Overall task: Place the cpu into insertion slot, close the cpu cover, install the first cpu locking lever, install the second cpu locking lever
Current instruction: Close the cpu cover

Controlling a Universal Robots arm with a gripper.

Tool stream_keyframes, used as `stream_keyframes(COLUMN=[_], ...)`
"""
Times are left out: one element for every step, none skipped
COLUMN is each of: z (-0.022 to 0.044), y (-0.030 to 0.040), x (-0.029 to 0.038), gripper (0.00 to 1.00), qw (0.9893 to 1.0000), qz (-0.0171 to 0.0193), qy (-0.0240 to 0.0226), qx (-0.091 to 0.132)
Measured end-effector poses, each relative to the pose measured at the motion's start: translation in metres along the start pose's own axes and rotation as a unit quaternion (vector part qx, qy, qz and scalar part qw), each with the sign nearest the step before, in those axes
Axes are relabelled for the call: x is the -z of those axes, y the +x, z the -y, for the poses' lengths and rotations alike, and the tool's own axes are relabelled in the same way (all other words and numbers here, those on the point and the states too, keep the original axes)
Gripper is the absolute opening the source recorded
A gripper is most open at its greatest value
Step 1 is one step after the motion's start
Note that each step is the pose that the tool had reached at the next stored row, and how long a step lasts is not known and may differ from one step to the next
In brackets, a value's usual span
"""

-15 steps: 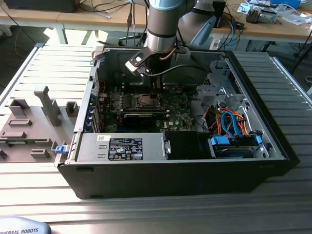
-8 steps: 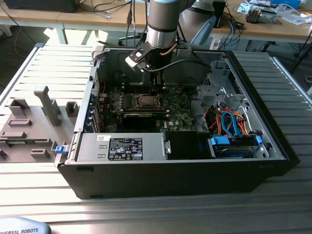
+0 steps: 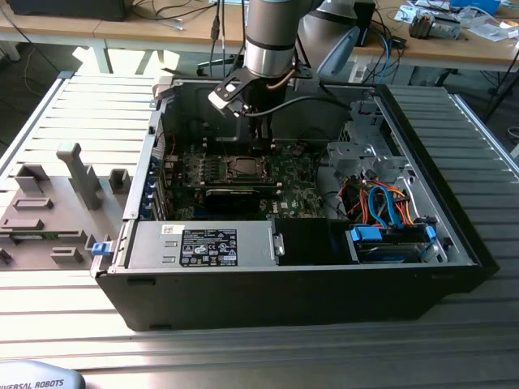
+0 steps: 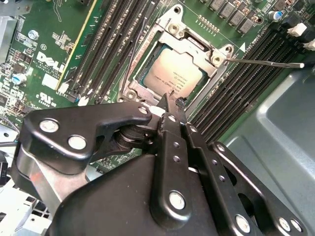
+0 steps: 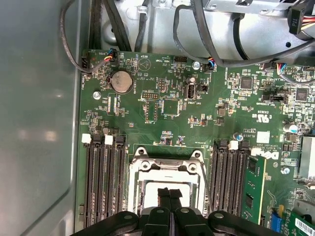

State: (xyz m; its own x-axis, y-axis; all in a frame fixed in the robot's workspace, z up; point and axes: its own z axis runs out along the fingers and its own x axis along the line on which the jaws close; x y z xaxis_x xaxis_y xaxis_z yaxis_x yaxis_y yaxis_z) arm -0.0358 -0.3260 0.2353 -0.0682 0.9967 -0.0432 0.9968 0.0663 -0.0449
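The tool, closed and empty, hangs at the cpu cover edge; the cpu lies just beyond its tips

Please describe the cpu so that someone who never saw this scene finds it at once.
Inside the open computer case lies a green board. On it, between two banks of long black slots, sits a silvery cover. The cpu is the smooth grey metal square in its window; nearby chips are small and dark.

A ribbed metal table lies in bright light, with wooden desks strewn with cables behind it over dark floor.
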Motion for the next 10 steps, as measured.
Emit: stream_keyframes(z=[0.0,0.0,0.0,0.0,0.0,0.0,0.0,0.0,0.0,0.0], y=[0.0,0.0,0.0,0.0,0.0,0.0,0.0,0.0,0.0,0.0], x=[0.0002,0.0002,0.0002,0.0002,0.0002,0.0003,0.0003,0.0004,0.0005,0.0006], gripper=[0.11,0.11,0.11,0.11,0.11,0.11,0.11,0.11,0.11,0.11], qw=[1.0,1.0,1.0,1.0,1.0,1.0,1.0,1.0,1.0,1.0], qz=[0.0001,0.0,0.0,0.0,0.0,0.0001,0.0,0.0,0.0,0.0001], qy=[0.0,0.0,0.0,0.0,0.0,0.0,0.0,0.0,0.0,0.0001], qx=[0.0,0.0,0.0,0.0,0.0,0.0,0.0,0.0,0.0,0.0])
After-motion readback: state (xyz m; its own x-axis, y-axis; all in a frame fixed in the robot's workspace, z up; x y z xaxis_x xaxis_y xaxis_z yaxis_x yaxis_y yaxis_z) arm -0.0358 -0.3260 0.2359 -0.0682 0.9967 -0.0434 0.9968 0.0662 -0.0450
